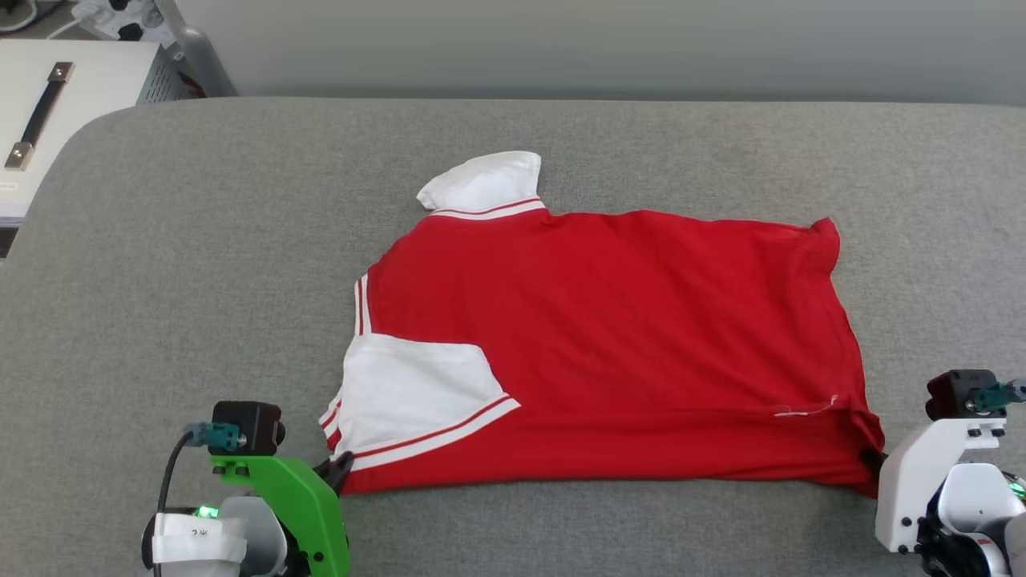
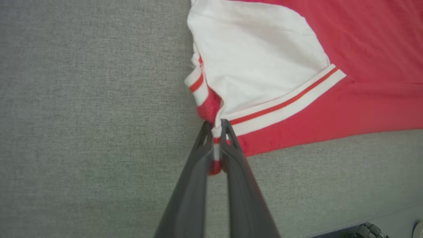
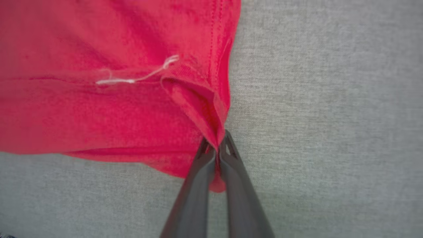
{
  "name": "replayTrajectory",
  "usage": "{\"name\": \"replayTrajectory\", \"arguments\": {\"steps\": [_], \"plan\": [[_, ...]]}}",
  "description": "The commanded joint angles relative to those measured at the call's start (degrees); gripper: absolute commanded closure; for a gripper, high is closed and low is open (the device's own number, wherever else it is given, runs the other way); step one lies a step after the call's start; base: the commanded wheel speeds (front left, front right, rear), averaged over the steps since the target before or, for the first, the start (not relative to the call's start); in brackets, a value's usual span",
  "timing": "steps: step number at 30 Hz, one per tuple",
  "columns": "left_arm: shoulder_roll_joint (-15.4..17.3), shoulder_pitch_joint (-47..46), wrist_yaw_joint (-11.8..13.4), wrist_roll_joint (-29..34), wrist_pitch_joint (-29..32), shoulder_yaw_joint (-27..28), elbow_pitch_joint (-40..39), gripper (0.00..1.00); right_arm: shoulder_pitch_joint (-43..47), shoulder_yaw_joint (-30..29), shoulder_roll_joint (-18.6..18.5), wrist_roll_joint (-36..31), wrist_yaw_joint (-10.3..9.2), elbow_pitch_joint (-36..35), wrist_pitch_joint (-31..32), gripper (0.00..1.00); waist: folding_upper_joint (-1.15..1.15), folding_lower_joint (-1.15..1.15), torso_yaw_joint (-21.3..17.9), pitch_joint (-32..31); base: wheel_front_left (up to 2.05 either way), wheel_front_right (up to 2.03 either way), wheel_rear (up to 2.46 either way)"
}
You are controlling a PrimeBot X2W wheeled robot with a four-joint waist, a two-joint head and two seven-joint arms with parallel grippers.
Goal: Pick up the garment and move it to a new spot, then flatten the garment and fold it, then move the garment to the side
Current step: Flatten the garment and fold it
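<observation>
The garment (image 1: 609,336) is a red T-shirt with white sleeves, lying spread sideways on the grey padded table (image 1: 200,264). One white sleeve (image 1: 417,393) is folded over the red body near its lower left. My left gripper (image 1: 341,473) is shut on the striped trim at the shirt's near left corner; the left wrist view shows the gripper (image 2: 216,127) pinching the garment (image 2: 264,66) there. My right gripper (image 1: 872,463) is shut on the near right hem corner, and the right wrist view shows it (image 3: 216,138) clamping a red fold of the garment (image 3: 115,99).
A white cabinet with a dark handle (image 1: 36,116) stands beyond the table's far left corner. A grey wall runs behind the table. Bare grey padding surrounds the shirt on all sides, widest at the left and far side.
</observation>
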Motion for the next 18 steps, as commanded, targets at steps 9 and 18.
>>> {"name": "replayTrajectory", "arguments": {"steps": [9,18], "plan": [[-1.6,1.9,-1.0,-0.4,1.0,-2.6,1.1,1.00,7.0,-4.4,0.0,-0.9,-0.11,-5.5,3.6,1.00,0.00,0.00,-0.9,-4.5,0.00,0.00,0.00],[-2.1,5.0,-0.7,-1.1,2.0,-4.6,2.1,1.00,13.1,-6.9,1.8,-1.0,-0.11,-9.7,6.2,1.00,0.00,0.00,-1.2,-6.1,0.00,0.00,0.00]]}}
